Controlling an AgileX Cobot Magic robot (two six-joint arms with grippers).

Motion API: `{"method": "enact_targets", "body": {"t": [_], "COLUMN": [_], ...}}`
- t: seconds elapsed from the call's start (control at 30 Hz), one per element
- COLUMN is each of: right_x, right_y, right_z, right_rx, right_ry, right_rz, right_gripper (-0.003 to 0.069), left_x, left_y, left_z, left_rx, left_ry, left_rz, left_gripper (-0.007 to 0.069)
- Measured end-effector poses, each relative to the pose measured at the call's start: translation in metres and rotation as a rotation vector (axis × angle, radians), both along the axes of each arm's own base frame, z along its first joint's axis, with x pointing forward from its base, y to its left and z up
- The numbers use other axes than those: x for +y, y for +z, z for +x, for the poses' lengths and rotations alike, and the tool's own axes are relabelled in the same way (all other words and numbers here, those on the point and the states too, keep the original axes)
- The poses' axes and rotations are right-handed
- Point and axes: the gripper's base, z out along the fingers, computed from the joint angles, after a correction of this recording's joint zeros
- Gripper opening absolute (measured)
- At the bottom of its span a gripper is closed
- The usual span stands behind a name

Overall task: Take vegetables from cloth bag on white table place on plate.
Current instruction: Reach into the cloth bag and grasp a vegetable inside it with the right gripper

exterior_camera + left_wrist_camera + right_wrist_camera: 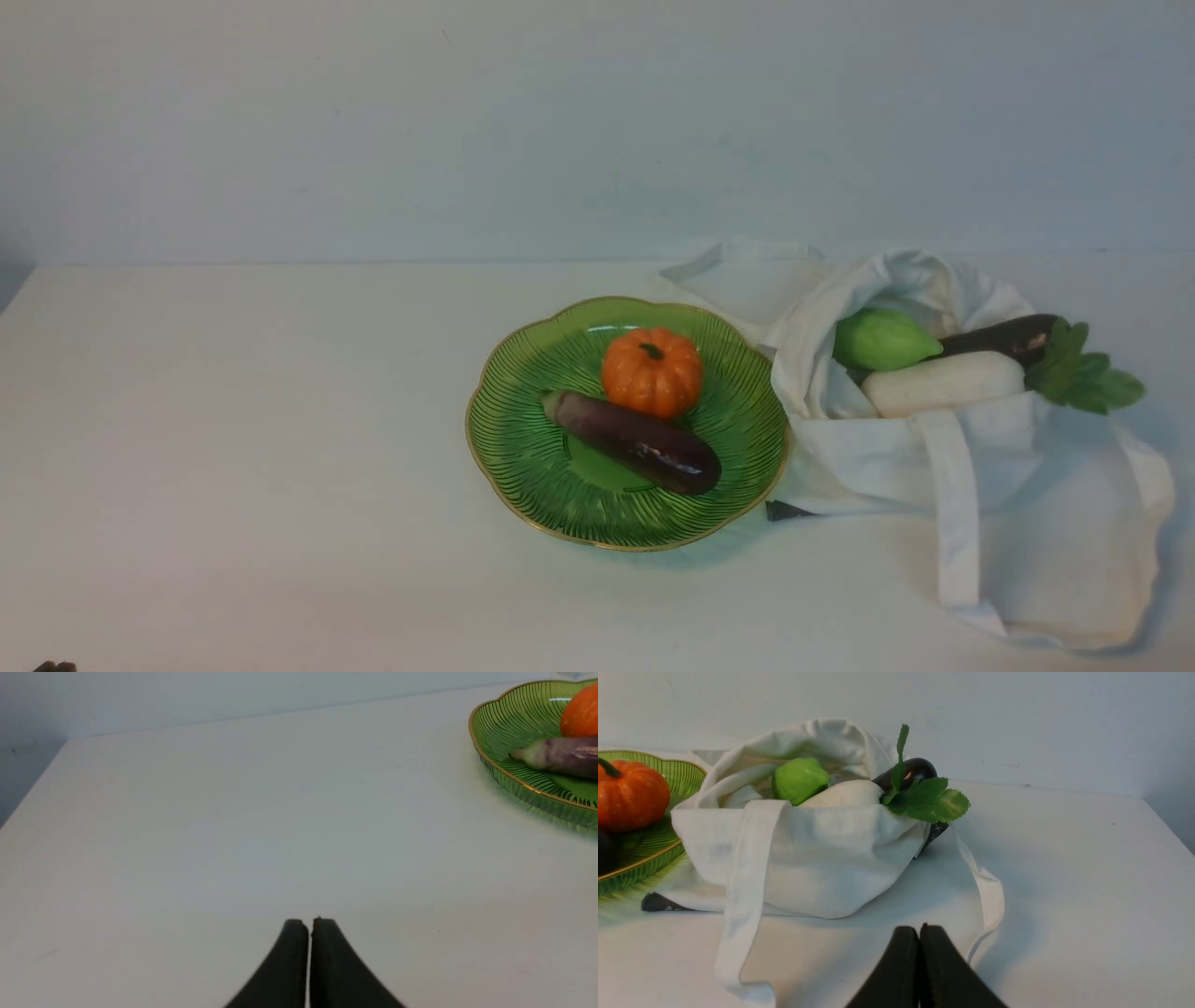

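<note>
The green plate (523,448) sits mid-table and holds an orange pumpkin (652,371) and a dark purple eggplant (639,443). To its right the cloth bag (1027,485) lies open; a light green gourd (879,340), a white radish (943,383) with green leaves (1083,373) and a second eggplant (1004,338) rest in its mouth. My left gripper (309,921) is shut and empty above bare table, left of the plate (514,723). My right gripper (919,928) is shut and empty just in front of the bag (822,858), near its strap (987,891).
The white table (233,448) meets a pale wall at the back. A bag strap (957,523) hangs toward the front edge. A small dark tag (789,511) sticks out under the bag beside the plate. The table's right edge shows in the right wrist view (1167,826).
</note>
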Motion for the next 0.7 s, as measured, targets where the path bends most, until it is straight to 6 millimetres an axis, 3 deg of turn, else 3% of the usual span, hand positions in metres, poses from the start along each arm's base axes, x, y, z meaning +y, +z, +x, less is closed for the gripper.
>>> {"method": "enact_targets", "body": {"t": [0.63, 0.7], "right_x": [0.0, 0.0016], "right_y": [0.0, 0.0003], "right_z": [0.0, 0.0], "right_rx": [0.0, -0.001], "right_ry": [-0.004, -0.004], "right_rz": [0.022, 0.11], "right_gripper": [-0.0015, -0.0015], "left_x": [0.0, 0.0], "left_y": [0.0, 0.0], "left_z": [0.0, 0.0], "left_rx": [0.0, 0.0], "left_ry": [0.0, 0.0], "left_rz": [0.0, 0.0], "left_gripper": [-0.0005, -0.0005]}}
